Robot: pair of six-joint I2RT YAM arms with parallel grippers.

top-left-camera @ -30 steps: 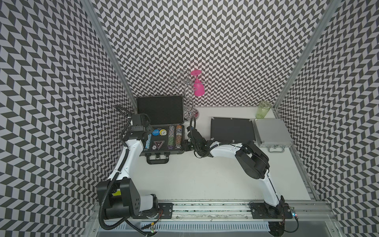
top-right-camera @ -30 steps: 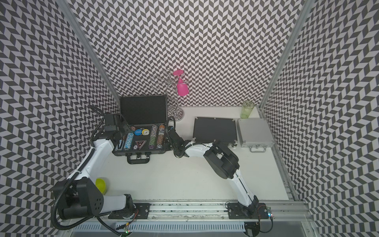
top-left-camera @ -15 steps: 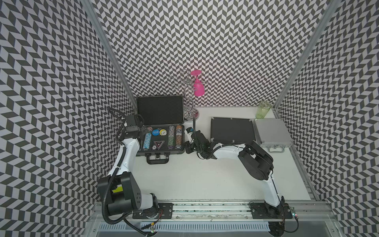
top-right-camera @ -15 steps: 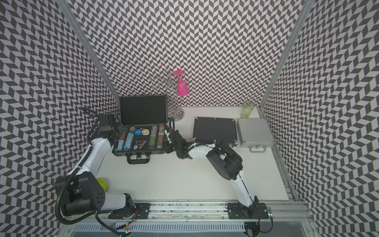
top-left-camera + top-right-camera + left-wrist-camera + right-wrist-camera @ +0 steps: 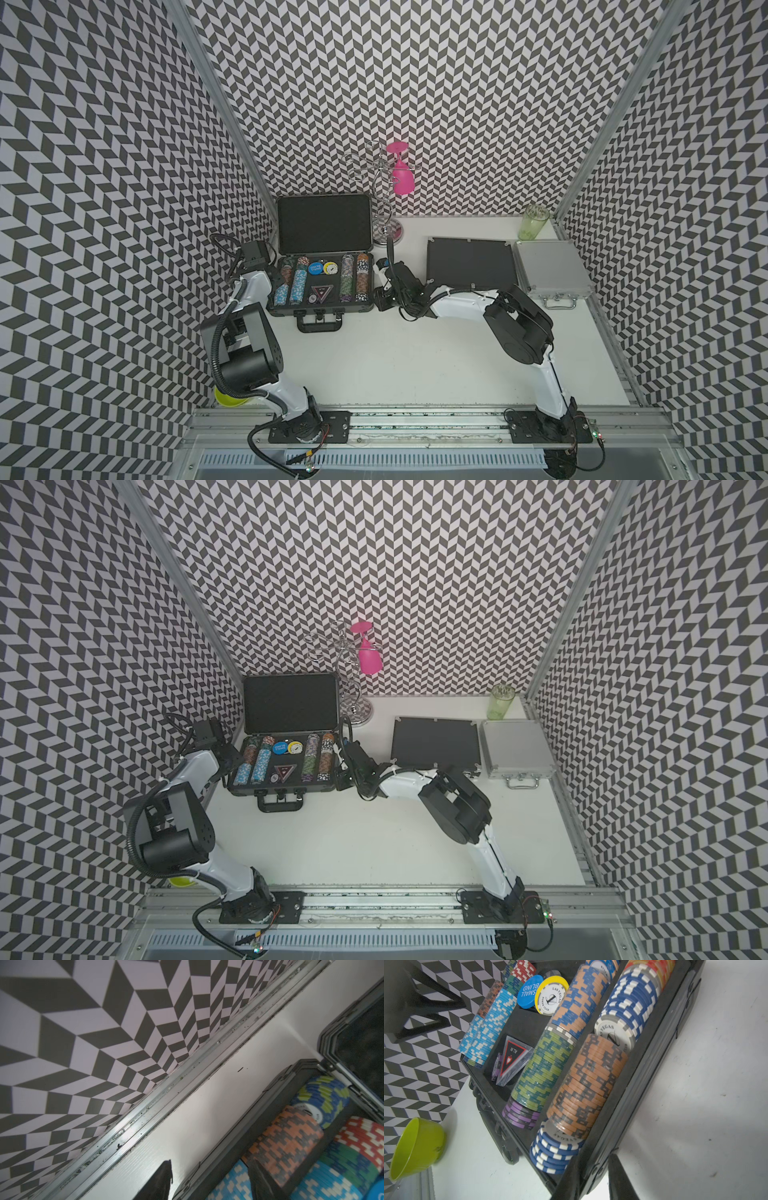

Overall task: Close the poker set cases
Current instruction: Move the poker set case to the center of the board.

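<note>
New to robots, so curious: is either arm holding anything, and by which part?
Left gripper is open astride a side wall of the case, holding nothing. Right gripper at the opposite wall: cannot tell.

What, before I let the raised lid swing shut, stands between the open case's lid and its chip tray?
The left end effector does: it straddles the tray's left wall, one finger over the chips inside. The right end effector straddles the right wall. Nothing else visible blocks the lid.
</note>
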